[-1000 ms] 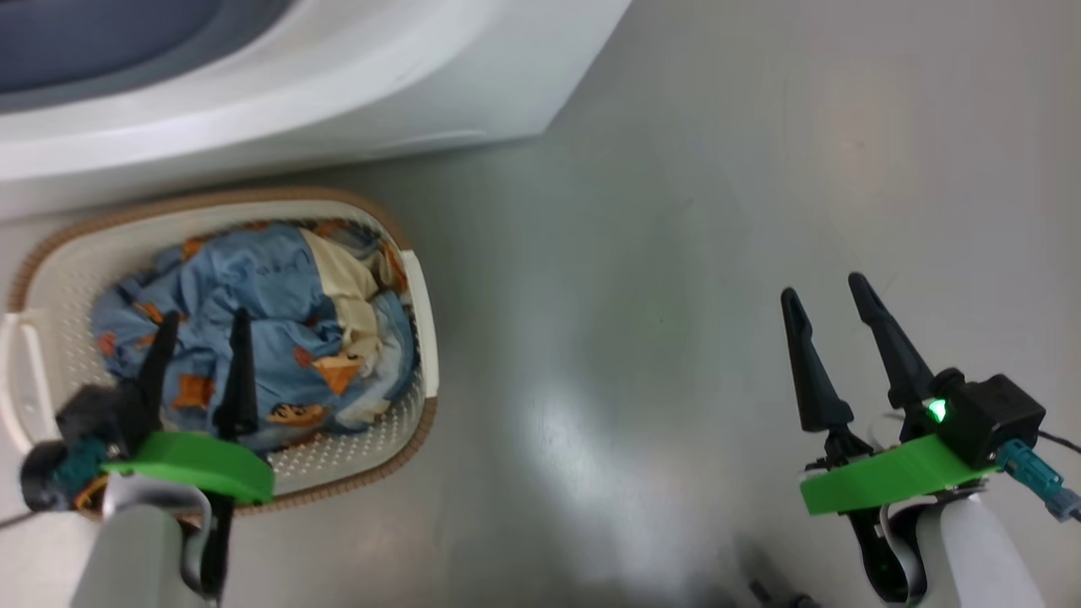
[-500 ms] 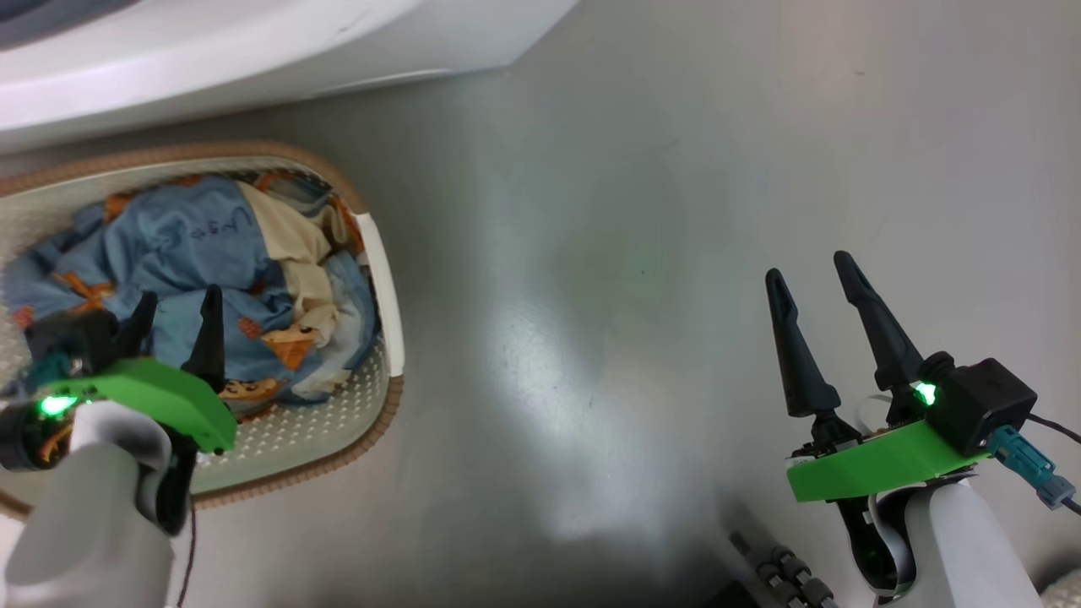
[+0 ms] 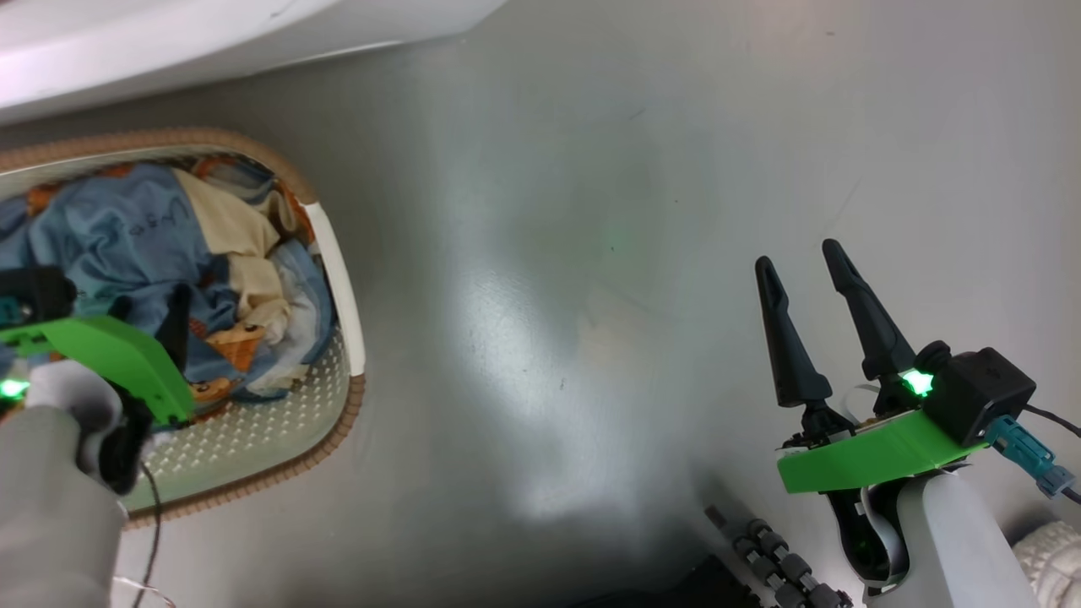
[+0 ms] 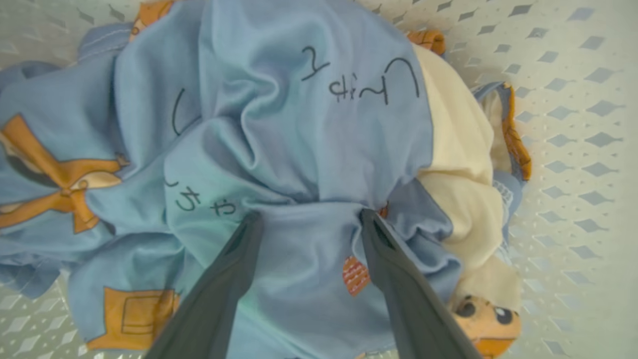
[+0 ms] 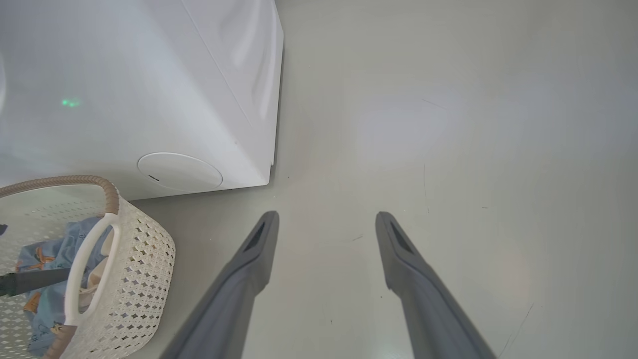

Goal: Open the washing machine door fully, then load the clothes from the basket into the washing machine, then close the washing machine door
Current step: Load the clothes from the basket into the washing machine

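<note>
The cream basket [image 3: 338, 279] with its brown rim stands on the floor at the left, just below the white washing machine [image 3: 169, 42]. The blue clothes [image 3: 127, 236] with orange and cream patches lie crumpled inside it. My left gripper [image 3: 148, 308] reaches down into the basket; in the left wrist view it [image 4: 310, 215] is open, both fingertips pressed into the blue clothes [image 4: 279, 99] with a fold between them. My right gripper [image 3: 798, 255] hangs open over bare floor at the right, holding nothing. The washing machine door is out of view.
The right wrist view shows the washing machine's [image 5: 149, 75] lower front corner with a round white cover [image 5: 179, 171], and the basket [image 5: 144, 259] beside it. Grey floor [image 3: 591, 253] stretches between the basket and my right gripper. Dark parts of my base [image 3: 777, 566] sit at the bottom.
The head camera has swung, so basket and machine sit further left and up. My left gripper has sunk lower into the clothes. The right gripper has sunk a little, still open.
</note>
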Robot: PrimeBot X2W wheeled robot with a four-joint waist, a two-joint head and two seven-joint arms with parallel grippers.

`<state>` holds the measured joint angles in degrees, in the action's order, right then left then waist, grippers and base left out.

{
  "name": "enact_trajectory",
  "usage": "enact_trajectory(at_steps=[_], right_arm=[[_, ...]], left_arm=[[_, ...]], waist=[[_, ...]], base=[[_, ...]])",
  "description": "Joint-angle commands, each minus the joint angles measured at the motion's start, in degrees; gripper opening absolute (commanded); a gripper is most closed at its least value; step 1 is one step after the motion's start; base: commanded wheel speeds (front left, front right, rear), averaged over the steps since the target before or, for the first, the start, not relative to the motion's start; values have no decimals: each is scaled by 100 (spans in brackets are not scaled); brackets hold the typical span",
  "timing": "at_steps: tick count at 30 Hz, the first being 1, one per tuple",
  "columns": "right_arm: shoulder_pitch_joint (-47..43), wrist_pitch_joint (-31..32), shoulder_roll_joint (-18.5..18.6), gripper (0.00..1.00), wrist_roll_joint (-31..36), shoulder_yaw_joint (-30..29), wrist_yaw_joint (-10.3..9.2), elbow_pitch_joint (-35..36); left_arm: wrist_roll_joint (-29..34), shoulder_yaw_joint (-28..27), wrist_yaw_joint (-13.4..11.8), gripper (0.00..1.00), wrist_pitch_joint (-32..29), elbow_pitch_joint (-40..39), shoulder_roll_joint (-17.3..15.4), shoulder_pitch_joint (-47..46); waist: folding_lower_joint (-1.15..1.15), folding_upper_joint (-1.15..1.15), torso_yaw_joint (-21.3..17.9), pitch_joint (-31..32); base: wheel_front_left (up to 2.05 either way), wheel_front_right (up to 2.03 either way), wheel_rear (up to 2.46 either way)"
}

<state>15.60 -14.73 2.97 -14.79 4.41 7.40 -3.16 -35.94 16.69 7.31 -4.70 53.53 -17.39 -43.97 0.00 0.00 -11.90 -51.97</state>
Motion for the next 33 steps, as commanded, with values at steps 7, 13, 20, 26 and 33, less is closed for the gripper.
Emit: enact_trajectory(at_steps=[7, 13, 20, 26, 33], right_arm=[[-102, -27, -9, 100, -141, 146, 9, 101], [-81, -27, -9, 100, -142, 134, 9, 73], [-54, -27, -9, 100, -127, 58, 9, 31], [-50, -27, -9, 100, -56, 16, 9, 22], [-119, -27, -9, 100, 105, -108, 9, -12]], left_arm=[[-341, 2, 17, 100, -324, 178, -310, -260], [-474, 196, 17, 0, -383, 235, -239, -267], [-565, 459, 17, 0, 189, 153, -214, -41], [-531, 668, 17, 0, 1030, 120, -153, 222], [-525, 759, 17, 0, 1813, 142, 61, 465]], waist=[[0, 0, -98, -117], [0, 0, -103, -30], [0, 0, -24, 260], [0, 0, 92, 657], [0, 0, 332, 1225]], base=[[0, 0, 0], [0, 0, 0], [0, 0, 0], [0, 0, 0], [0, 0, 0]])
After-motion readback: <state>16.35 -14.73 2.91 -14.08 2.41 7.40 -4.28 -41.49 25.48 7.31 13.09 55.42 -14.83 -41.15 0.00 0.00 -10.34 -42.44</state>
